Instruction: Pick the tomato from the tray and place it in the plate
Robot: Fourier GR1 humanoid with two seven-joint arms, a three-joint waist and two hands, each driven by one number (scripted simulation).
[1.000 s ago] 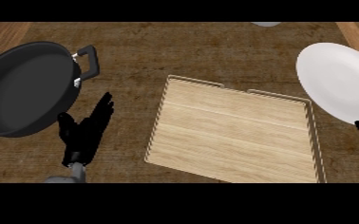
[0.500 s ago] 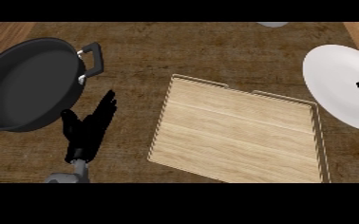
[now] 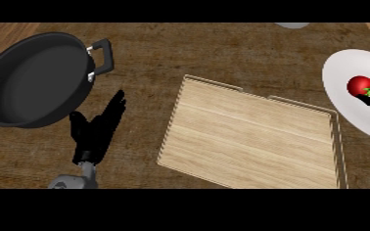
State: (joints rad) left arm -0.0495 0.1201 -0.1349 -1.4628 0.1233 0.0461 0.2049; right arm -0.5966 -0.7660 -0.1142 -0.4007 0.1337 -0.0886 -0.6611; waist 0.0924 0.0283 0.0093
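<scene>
Currently the left hand (image 3: 98, 129) is resting low at the view's left, its grey forearm coming up from the lower edge. The black fingers are lying straight and close together, pointing up and slightly right toward the handle of the pan (image 3: 43, 78), with the thumb sticking out on the left side. It is holding nothing and is lying open over the bare wooden counter (image 3: 217, 54), between the pan and the tray (image 3: 245, 137), touching neither.

At the far right edge, the tomato (image 3: 358, 85) is sitting over the white plate (image 3: 341, 71), red with a bit of green showing at its right side. A small black shape is showing just under it, seemingly part of the right hand (image 3: 360, 97); almost all of that hand is lying outside the view, so I cannot tell how far open it is or whether it is gripping the tomato.

Counting things: one dark pan at the upper left, one light wooden tray in the middle with nothing lying on it, one plate cut by the right edge, one tomato, and one pale object (image 3: 292, 25) peeking in at the top edge, too cropped to identify.
</scene>
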